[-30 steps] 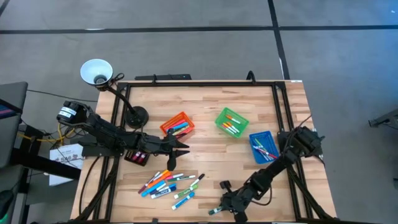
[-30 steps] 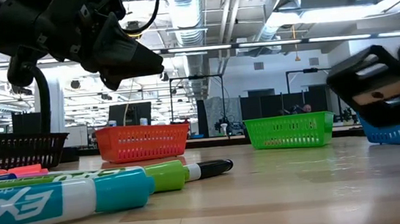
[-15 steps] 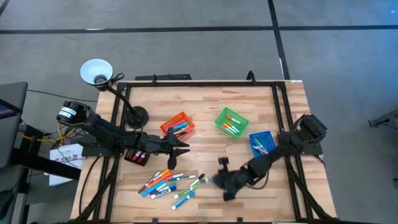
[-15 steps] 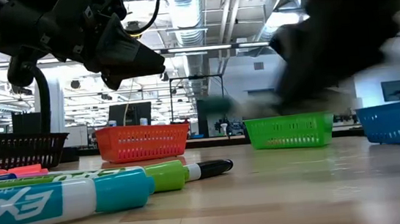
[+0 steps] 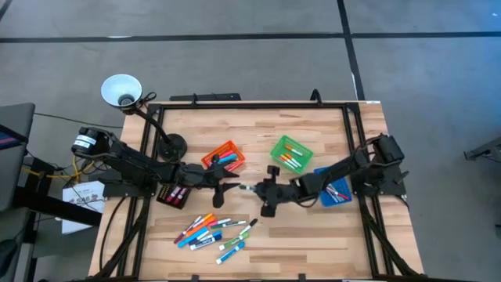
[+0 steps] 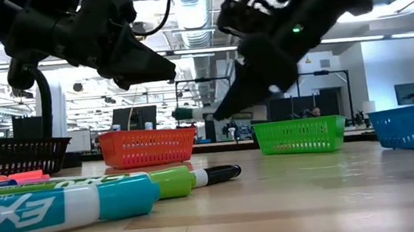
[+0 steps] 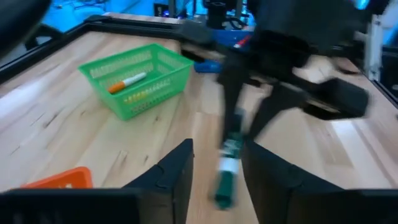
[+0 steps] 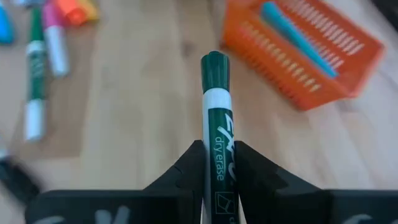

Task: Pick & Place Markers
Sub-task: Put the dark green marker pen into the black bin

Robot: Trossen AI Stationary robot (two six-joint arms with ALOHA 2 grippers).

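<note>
My right gripper [image 5: 264, 190] hangs over the table's middle, shut on a green marker [image 5: 246, 188] with a dark green cap [image 8: 214, 65]. The marker points toward my left gripper [image 5: 228, 185], which is open and faces it from the table's left. In the left wrist view the marker [image 7: 227, 167] ends between my left fingers, apart from both. The other markers [image 5: 213, 231] lie in a loose heap on the table toward the near edge. More lie in the orange bin [image 5: 222, 157], the green bin [image 5: 291, 153] and the blue bin [image 5: 333, 186]. My right gripper pinches the green marker's barrel [image 8: 218, 163] between its two fingers. The marker lies along the fingers, and its capped end sticks out ahead of them. The fingers slant down from the table's right. The marker is lifted clear and roughly level [image 6: 189, 113].
A black bin [image 5: 172, 196] sits under my left arm. A lamp with a white shade [image 5: 121, 90] stands on a black base [image 5: 170, 146] at the far left. The wood between the heap and the green and blue bins is bare.
My right gripper has swung from the table's near edge up and toward the far left. It has carried the green marker off the table to just in front of my left gripper.
</note>
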